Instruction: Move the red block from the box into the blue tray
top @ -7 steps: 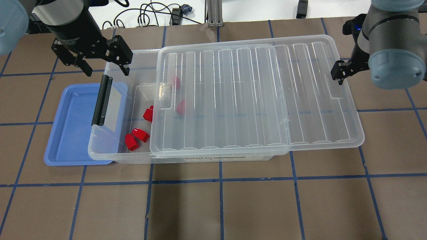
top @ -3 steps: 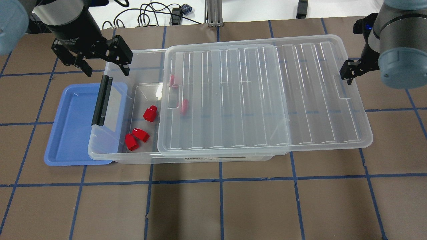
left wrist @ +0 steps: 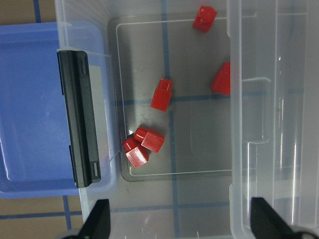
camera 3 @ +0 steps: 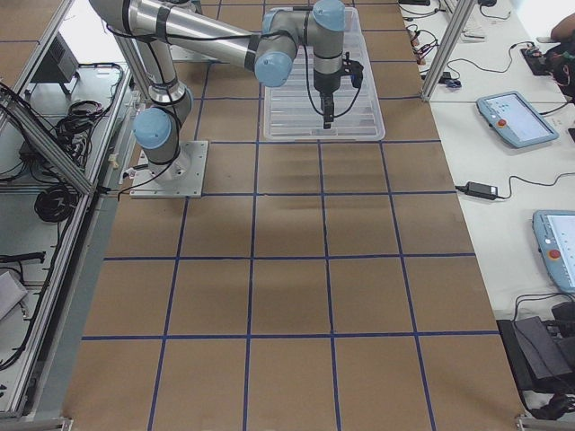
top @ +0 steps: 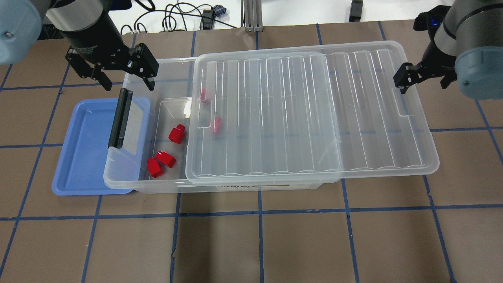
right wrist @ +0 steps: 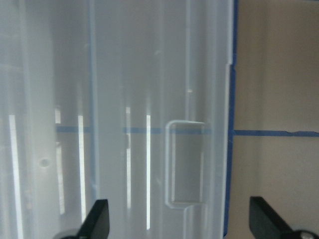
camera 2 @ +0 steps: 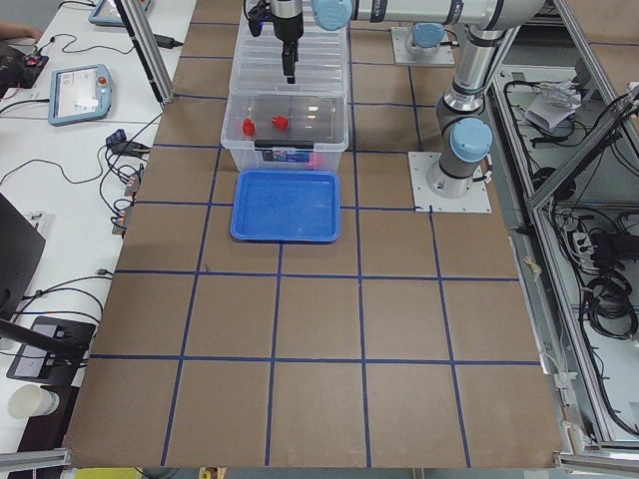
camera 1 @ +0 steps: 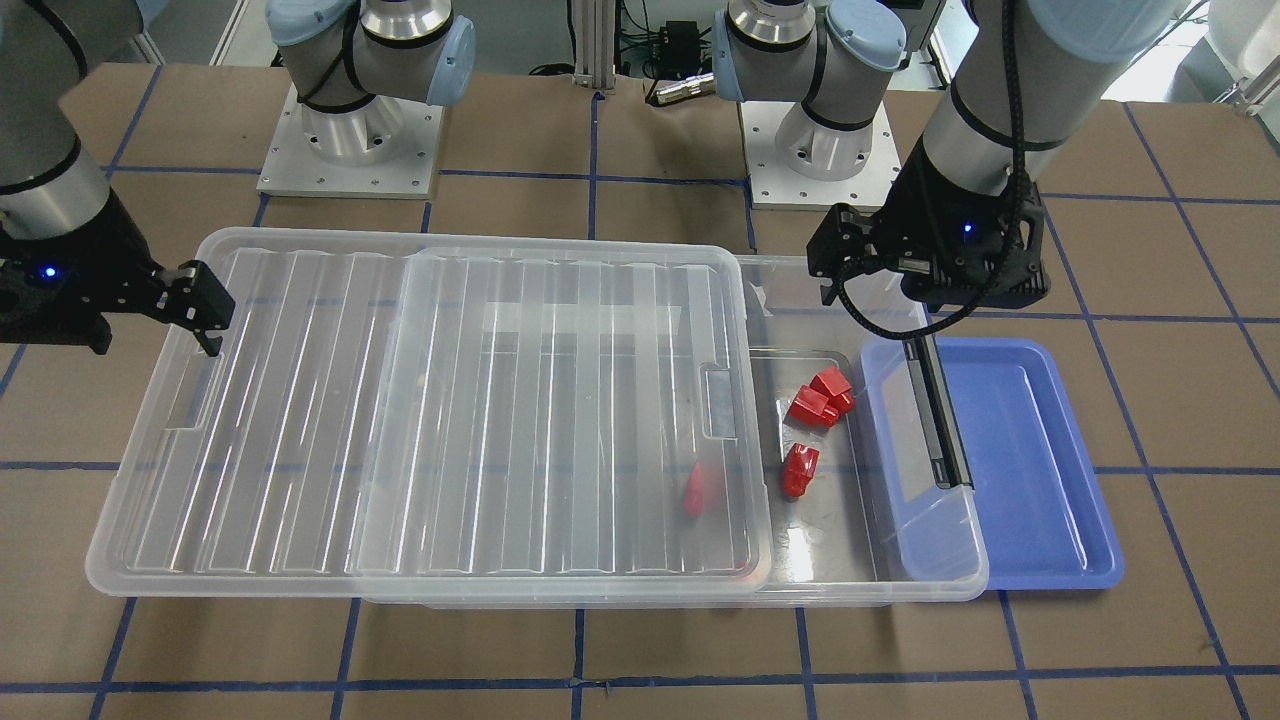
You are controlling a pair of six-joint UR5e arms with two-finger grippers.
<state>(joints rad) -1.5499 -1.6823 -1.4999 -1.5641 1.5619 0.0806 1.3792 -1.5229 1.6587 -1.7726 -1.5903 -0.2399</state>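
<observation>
The clear box (top: 118, 179) has its ribbed lid (top: 306, 114) slid to the right, so its left end is uncovered. Three red blocks lie there in the open: one (top: 177, 134) alone and two (top: 161, 162) touching. Two more red blocks (top: 217, 125) show through the lid. The blue tray (top: 84, 157) lies empty at the box's left end, partly under the black latch bar (top: 120, 118). My left gripper (top: 126, 81) is open and empty above the box's far left corner, and the blocks (left wrist: 162, 94) show below it. My right gripper (top: 423, 83) is open and empty above the lid's right edge.
The lid overhangs the box's right end. Its handle recess (right wrist: 185, 164) lies under my right gripper. Cables (top: 177, 17) and a metal post (top: 251, 15) stand beyond the table's far edge. Brown table with blue tape lines (top: 259, 243) surrounds the box.
The lid slid a little to the right, uncovering the lone red block fully. My right gripper moved right, then slightly back and up. My left gripper shifted slightly right.
</observation>
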